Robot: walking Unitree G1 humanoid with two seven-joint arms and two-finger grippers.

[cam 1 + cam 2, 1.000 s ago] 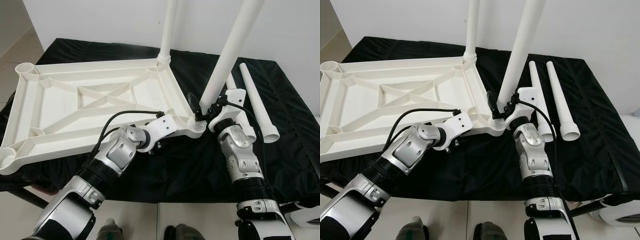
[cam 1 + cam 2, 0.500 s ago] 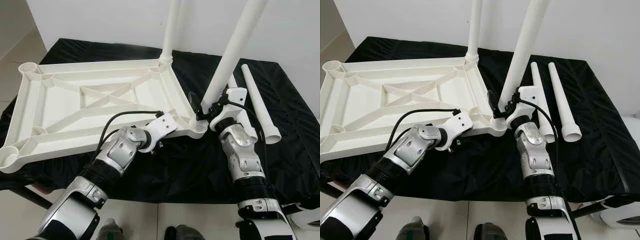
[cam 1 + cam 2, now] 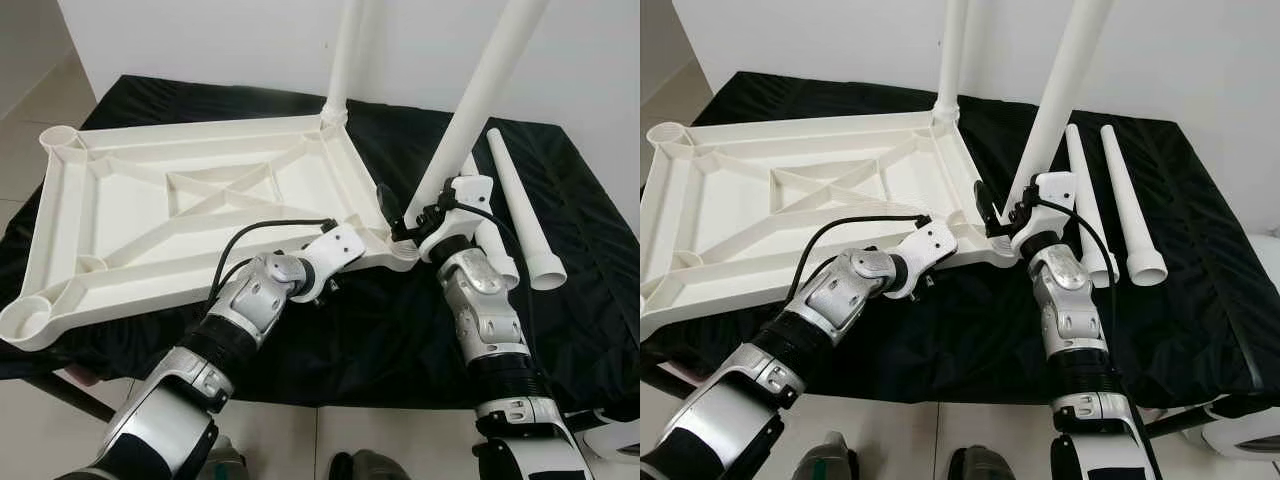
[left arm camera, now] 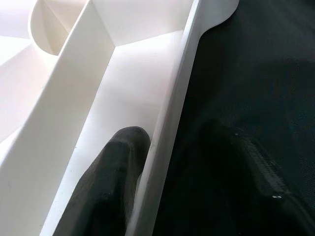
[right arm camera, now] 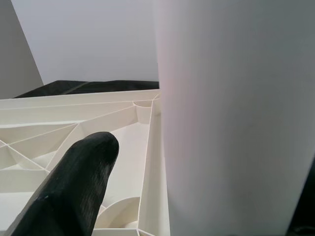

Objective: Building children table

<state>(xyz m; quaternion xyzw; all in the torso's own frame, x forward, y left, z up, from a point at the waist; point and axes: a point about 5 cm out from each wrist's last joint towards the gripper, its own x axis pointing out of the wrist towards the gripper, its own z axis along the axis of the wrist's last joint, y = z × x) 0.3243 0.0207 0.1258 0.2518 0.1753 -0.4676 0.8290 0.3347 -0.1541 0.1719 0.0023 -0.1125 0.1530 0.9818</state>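
We have the white tabletop (image 3: 190,215) lying upside down on a black cloth (image 3: 570,290) that covers the work surface, ribbed underside facing up, with round sockets at its corners. Our left gripper (image 4: 147,167) is open astride the near rim of the tabletop close to its right corner: in the left wrist view 1 black finger (image 4: 110,187) sits inside the rim wall and the other lies outside it against the cloth, so the wall stands between them. Our right gripper (image 3: 412,212) is at the near right corner socket, its fingers open around the lower part of a white leg (image 3: 475,105) that rises at a slight tilt from that socket; the right wrist view shows 1 finger (image 5: 74,184) just beside the leg's broad white side. A 2nd leg (image 3: 952,50) stands upright in the far right corner socket. 2 loose legs (image 3: 1120,200) lie side by side on the cloth to the right of our right arm, wide ends toward us, near each other but apart. The 2 left-hand sockets (image 3: 55,140) hold nothing.
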